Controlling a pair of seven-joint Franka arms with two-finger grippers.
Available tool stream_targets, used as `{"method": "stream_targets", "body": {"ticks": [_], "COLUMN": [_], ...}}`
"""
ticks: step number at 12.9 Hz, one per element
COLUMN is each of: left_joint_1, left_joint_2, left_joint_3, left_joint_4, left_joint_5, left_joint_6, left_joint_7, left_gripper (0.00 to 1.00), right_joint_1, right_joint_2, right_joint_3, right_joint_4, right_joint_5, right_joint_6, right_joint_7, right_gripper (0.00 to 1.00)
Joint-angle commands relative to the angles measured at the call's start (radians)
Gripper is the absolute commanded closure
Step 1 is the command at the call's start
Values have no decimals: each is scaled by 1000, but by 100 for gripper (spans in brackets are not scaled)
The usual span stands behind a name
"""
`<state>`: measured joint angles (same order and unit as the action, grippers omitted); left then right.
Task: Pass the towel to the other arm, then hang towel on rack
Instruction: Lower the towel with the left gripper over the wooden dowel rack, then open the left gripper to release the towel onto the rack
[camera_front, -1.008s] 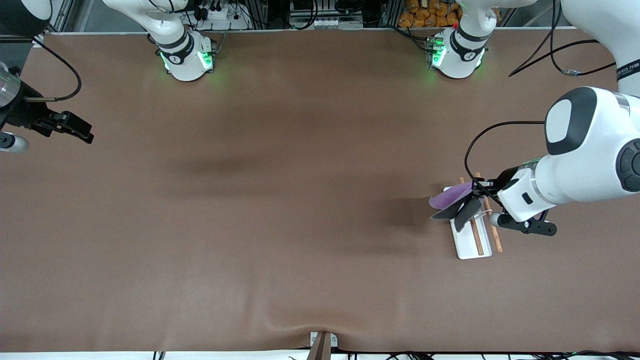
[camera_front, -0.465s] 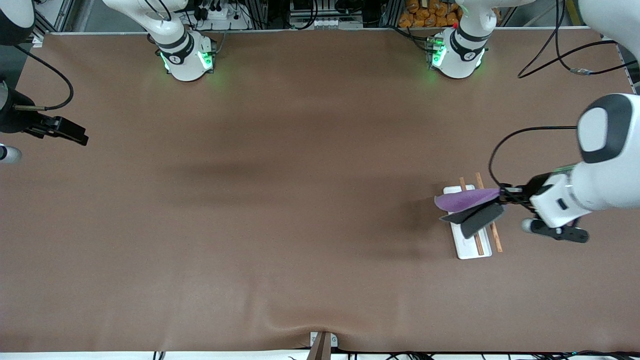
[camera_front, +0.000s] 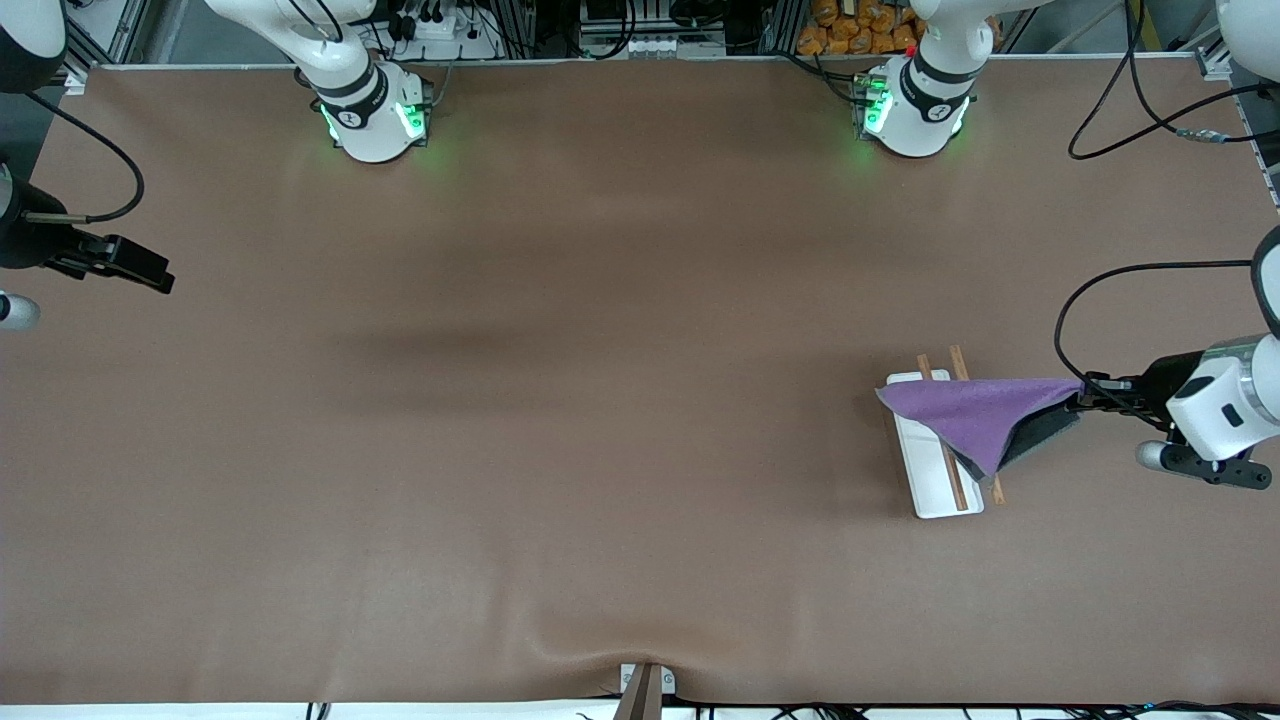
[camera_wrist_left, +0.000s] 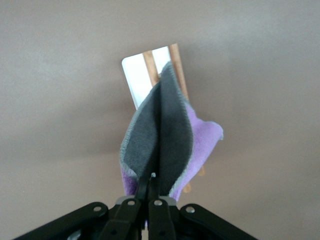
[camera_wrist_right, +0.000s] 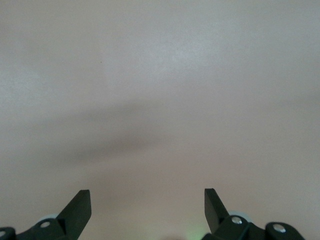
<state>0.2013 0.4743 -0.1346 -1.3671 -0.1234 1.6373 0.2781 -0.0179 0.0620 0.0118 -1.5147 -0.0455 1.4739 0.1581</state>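
Observation:
The purple towel (camera_front: 975, 418) with its grey underside (camera_wrist_left: 160, 137) is stretched out over the small rack (camera_front: 935, 478), a white base with two brown wooden rails. My left gripper (camera_front: 1088, 394) is shut on one corner of the towel and holds it in the air beside the rack, toward the left arm's end of the table. In the left wrist view the towel hangs folded from my shut gripper (camera_wrist_left: 153, 180), with the rack (camera_wrist_left: 136, 75) below it. My right gripper (camera_front: 140, 268) is open and empty over the right arm's end of the table; it also shows in the right wrist view (camera_wrist_right: 147, 200).
The brown table mat (camera_front: 600, 400) covers the whole table. The two arm bases (camera_front: 375, 115) (camera_front: 915, 110) stand along the edge farthest from the front camera. A small metal clamp (camera_front: 645, 685) sits at the nearest edge.
My left gripper has pulled away from the rack toward the left arm's end of the table, drawing the towel out flat across the rails. My right gripper has barely moved.

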Motion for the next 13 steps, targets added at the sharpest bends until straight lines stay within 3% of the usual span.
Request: {"method": "stream_targets", "body": {"ticks": [1, 5, 6, 7, 8, 9, 13], "left_joint_1": [38, 81, 87, 90, 99, 101, 89], "left_joint_2": [26, 56, 66, 69, 69, 63, 5], "left_joint_3": [-10, -10, -10, -10, -10, -10, -13], "left_joint_4": [0, -4, -6, -6, -4, -3, 2], "left_joint_5": [19, 18, 19, 18, 18, 19, 22], "left_joint_6": [-5, -5, -5, -5, -5, -5, -42], "left_joint_7": [38, 65, 65, 65, 64, 67, 52], "left_gripper": [100, 100, 93, 58, 11, 0, 0], "right_joint_1": [-11, -11, -13, -14, -13, -13, -11], "right_joint_2": [15, 15, 13, 13, 13, 13, 12], "right_joint_3": [10, 10, 10, 10, 10, 10, 10], "right_joint_4": [34, 36, 36, 36, 37, 39, 39], "right_joint_5": [4, 13, 13, 15, 15, 16, 45], "right_joint_6": [-17, 0, -1, -1, -1, 0, 0], "right_joint_7": [-15, -12, -14, -14, -12, -8, -2], "right_gripper": [0, 0, 0, 0, 0, 0, 0]}}
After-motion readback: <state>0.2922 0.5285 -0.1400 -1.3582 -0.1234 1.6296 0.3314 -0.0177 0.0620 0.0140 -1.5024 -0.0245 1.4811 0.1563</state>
